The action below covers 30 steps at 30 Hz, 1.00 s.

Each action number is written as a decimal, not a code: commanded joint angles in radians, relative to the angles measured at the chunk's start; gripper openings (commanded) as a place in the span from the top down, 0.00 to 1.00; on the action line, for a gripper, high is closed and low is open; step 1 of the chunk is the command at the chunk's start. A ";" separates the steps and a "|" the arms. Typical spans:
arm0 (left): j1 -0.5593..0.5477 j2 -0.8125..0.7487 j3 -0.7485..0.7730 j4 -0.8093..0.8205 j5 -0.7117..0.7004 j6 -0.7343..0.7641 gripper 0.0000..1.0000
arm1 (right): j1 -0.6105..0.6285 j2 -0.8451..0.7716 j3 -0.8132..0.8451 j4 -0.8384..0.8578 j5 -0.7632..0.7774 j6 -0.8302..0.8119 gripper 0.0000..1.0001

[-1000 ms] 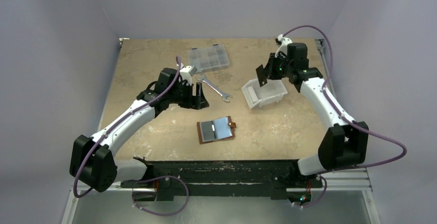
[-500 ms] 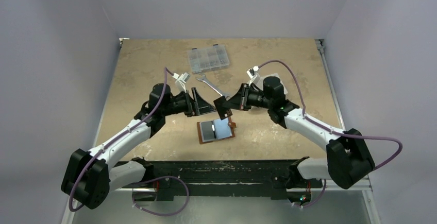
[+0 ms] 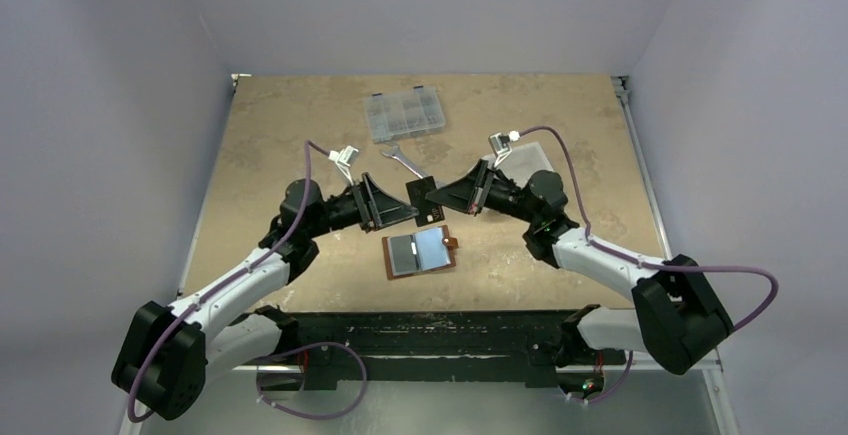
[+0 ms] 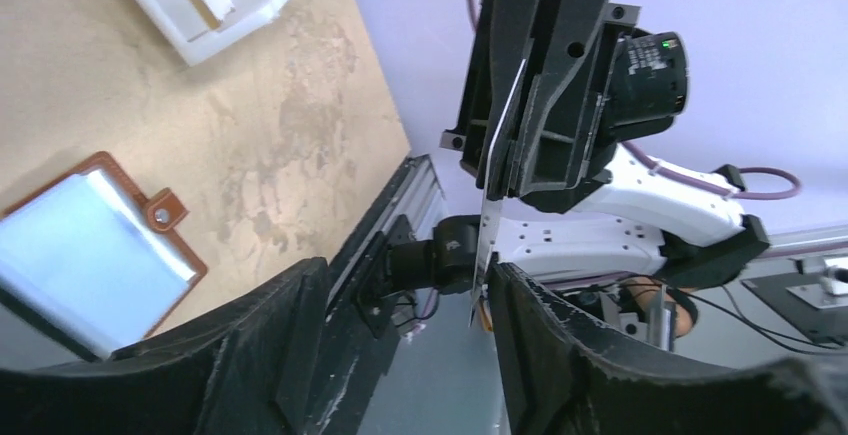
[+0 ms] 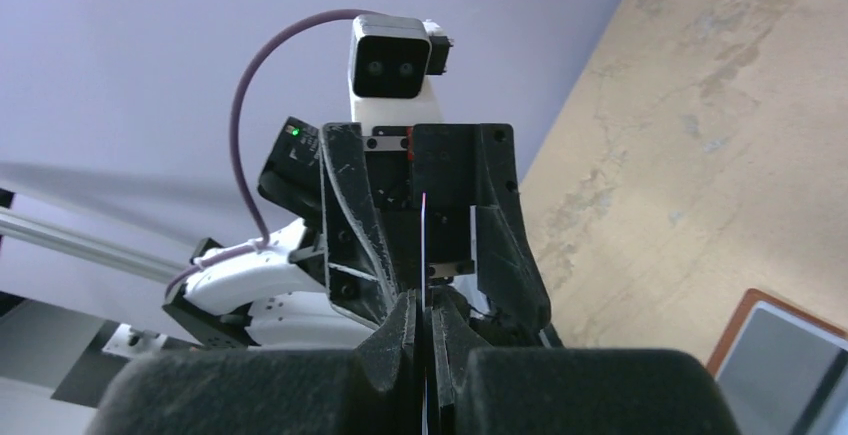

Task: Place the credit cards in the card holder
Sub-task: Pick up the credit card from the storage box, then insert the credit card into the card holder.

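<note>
The card holder (image 3: 420, 252) lies open on the table near the front, reddish-brown, with a pale sleeve showing in it. It also shows in the left wrist view (image 4: 150, 210) and the right wrist view (image 5: 745, 327). My right gripper (image 3: 441, 198) is shut on a credit card (image 3: 425, 198) and holds it in the air above the holder. That card is edge-on in the right wrist view (image 5: 424, 235). My left gripper (image 3: 408, 209) is open and faces it. In the left wrist view the card's free end (image 4: 487, 255) hangs between my open fingers, close to the right finger (image 4: 560, 355).
A clear compartment box (image 3: 404, 115) stands at the back. A silver wrench (image 3: 400, 158) lies behind the two grippers. A white plastic bin (image 3: 530, 158) sits at the right, partly behind my right arm, and also shows in the left wrist view (image 4: 240, 0).
My right arm has swung from the white bin to the centre with the card. My left gripper has turned toward it, and the card now reaches between its open fingers.
</note>
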 commanded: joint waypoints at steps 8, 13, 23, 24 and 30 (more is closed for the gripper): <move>-0.028 0.018 -0.014 0.204 -0.006 -0.077 0.62 | 0.033 0.044 -0.039 0.219 0.001 0.089 1.00; -0.029 0.041 0.027 0.059 -0.021 0.011 1.00 | 0.035 0.071 -0.046 0.204 -0.009 0.078 1.00; 0.025 0.153 0.261 -0.845 -0.286 0.569 1.00 | 0.046 0.084 0.139 -0.681 0.133 -0.606 0.55; 0.032 0.154 0.250 -0.845 -0.272 0.573 1.00 | 0.050 0.117 0.159 -0.717 0.117 -0.643 0.55; 0.034 0.224 0.220 -0.760 -0.188 0.544 1.00 | 0.094 0.281 0.216 -0.744 0.066 -0.714 0.80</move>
